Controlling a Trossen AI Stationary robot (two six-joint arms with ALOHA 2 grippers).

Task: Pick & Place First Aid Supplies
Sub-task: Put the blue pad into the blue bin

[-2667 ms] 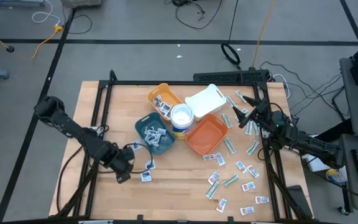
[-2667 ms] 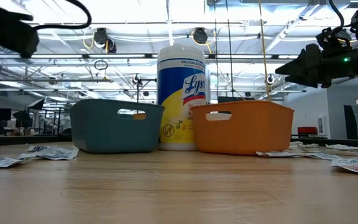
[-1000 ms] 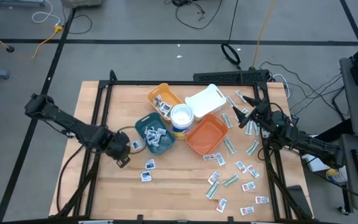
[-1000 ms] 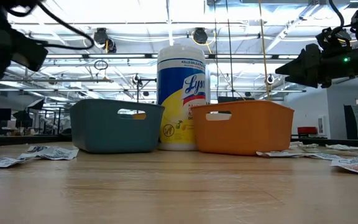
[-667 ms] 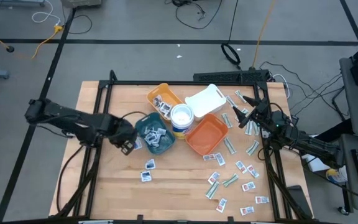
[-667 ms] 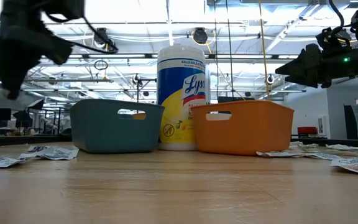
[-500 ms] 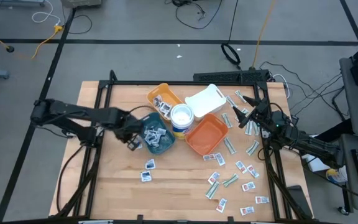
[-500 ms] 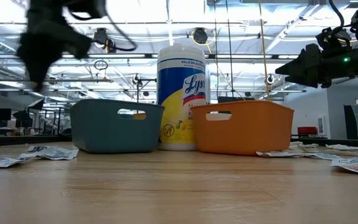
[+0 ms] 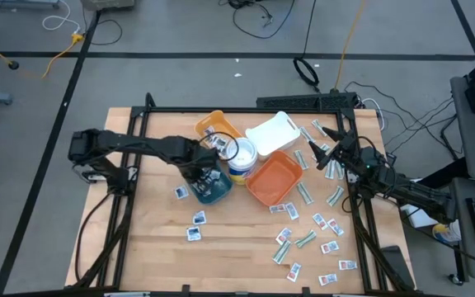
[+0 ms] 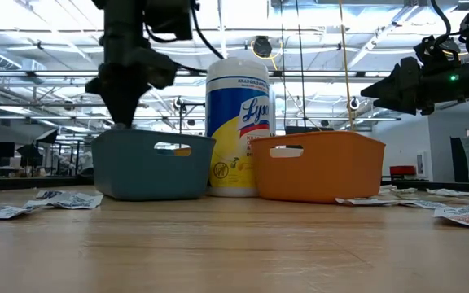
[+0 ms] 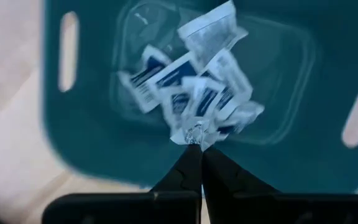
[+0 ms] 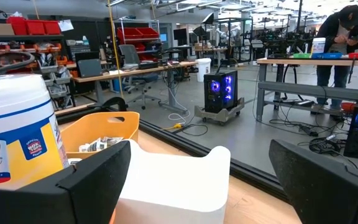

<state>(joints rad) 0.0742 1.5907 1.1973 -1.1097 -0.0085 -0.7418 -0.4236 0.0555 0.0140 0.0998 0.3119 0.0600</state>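
Observation:
My left gripper [image 9: 201,171] hangs shut, pointing down, just above the teal tray [image 9: 214,190], over its left part in the low view [image 10: 124,122]. A small white first aid packet [image 11: 194,132] shows at its fingertips. Several white packets with blue marks [image 11: 191,81] lie on the tray's floor. More first aid supplies lie loose on the table at the right [image 9: 308,235], and three lie near the tray [image 9: 195,226]. My right gripper [image 9: 324,157] waits open and level at the table's far right, with nothing between its fingers [image 12: 199,152]. My left gripper pinches the small white packet [image 11: 195,134] between its two fingertips from above, pointing down. Only a crinkled bit of the packet shows past the tips. It hangs clear, above the packets in the teal tray.
An orange tray [image 9: 275,179], a white tray [image 9: 272,134], a yellow tray [image 9: 218,129] and a round wipes tub [image 9: 241,153] crowd the table's middle beside the teal tray. One packet [image 9: 180,192] lies left of the teal tray. Bare wood lies at the near left.
My left gripper, now shut, has swung from the table's near left toward the right and far edge, rising a little. It now hangs over the teal tray.

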